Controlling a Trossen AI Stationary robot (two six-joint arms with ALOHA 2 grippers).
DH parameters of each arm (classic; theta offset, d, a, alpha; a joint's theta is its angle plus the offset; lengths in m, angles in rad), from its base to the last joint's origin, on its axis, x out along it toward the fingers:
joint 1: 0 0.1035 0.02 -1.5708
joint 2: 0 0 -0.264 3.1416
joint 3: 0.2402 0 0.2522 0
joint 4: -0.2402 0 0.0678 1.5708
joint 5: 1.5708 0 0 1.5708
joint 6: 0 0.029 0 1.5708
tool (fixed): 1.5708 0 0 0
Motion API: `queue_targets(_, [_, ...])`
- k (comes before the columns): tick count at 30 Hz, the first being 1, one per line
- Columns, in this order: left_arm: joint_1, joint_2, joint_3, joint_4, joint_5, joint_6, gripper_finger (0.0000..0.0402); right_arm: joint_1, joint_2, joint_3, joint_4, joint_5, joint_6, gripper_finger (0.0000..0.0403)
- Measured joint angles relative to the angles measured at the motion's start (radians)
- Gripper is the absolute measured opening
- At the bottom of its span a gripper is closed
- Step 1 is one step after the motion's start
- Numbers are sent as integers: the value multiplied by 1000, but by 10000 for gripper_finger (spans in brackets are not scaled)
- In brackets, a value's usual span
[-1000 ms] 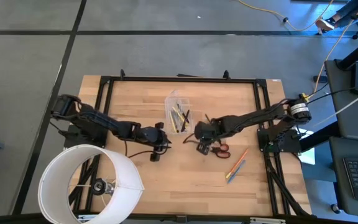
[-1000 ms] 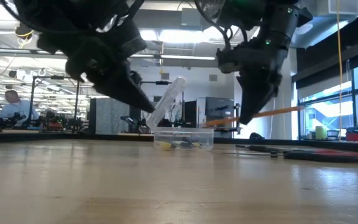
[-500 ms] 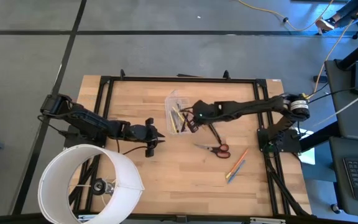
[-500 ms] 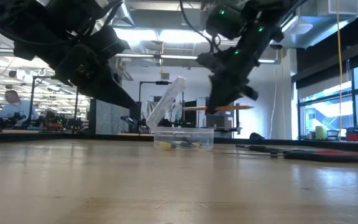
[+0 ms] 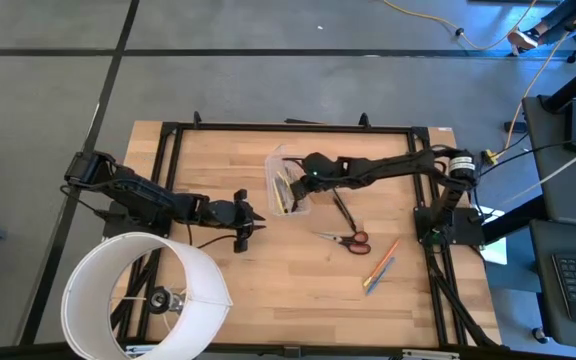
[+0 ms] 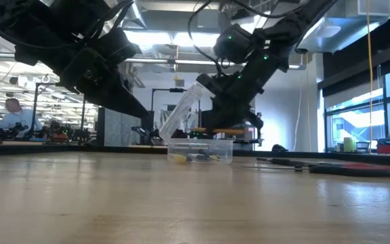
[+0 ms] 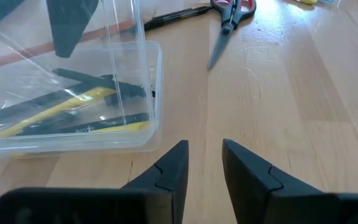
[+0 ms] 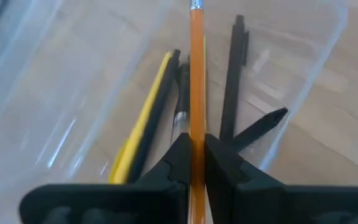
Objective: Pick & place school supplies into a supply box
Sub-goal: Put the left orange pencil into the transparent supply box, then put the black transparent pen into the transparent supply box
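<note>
The clear supply box (image 5: 288,182) stands with its lid up (image 6: 181,108) at the table's middle. It holds a yellow pencil (image 8: 143,118) and black pens (image 8: 232,81). My right gripper (image 8: 196,155) is over the box (image 6: 200,149), shut on an orange pencil (image 8: 196,68). My left gripper (image 7: 202,163) stands open just left of the box (image 7: 67,93), with nothing between its fingers. Red-handled scissors (image 5: 344,238), a black pen (image 5: 342,208) and an orange and a blue pencil (image 5: 380,265) lie flat on the table to the right. My right gripper pinches the orange pencil's shaft (image 8: 196,127) between its two fingers (image 8: 180,155). The fingers come slanting down from the table's right. The pencil is lifted clear and lies about level (image 6: 215,130) just above the box's rim, its metal-capped end (image 8: 196,5) over the pens inside.
A large white round cylinder (image 5: 143,295) stands at the near left corner, beside my left arm. A black frame (image 5: 288,127) runs round the wooden table top. Bare wood lies near the front edge (image 5: 288,310).
My right gripper has carried the orange pencil from above the scissors toward the table's left and far edge, to the box, rolling its wrist; the pencil now lies level over the box. My left gripper has drawn back a little toward the left edge.
</note>
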Motion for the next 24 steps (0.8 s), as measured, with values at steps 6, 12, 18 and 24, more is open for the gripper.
queue_targets(6, [0, 0, 0, -1, 0, 0, 89, 2, 39, 0, 95, 138, 25, 41])
queue_targets(12, [0, 0, 0, -3, 0, -10, 92, 2, 51, 0, 100, 55, 75, 38])
queue_targets(18, [0, 0, 0, -3, 0, -10, 89, 3, 50, 0, 143, 32, 117, 4])
queue_targets(24, [0, 0, 0, -5, 0, -10, 91, 8, 50, 0, 135, 34, 111, 20])
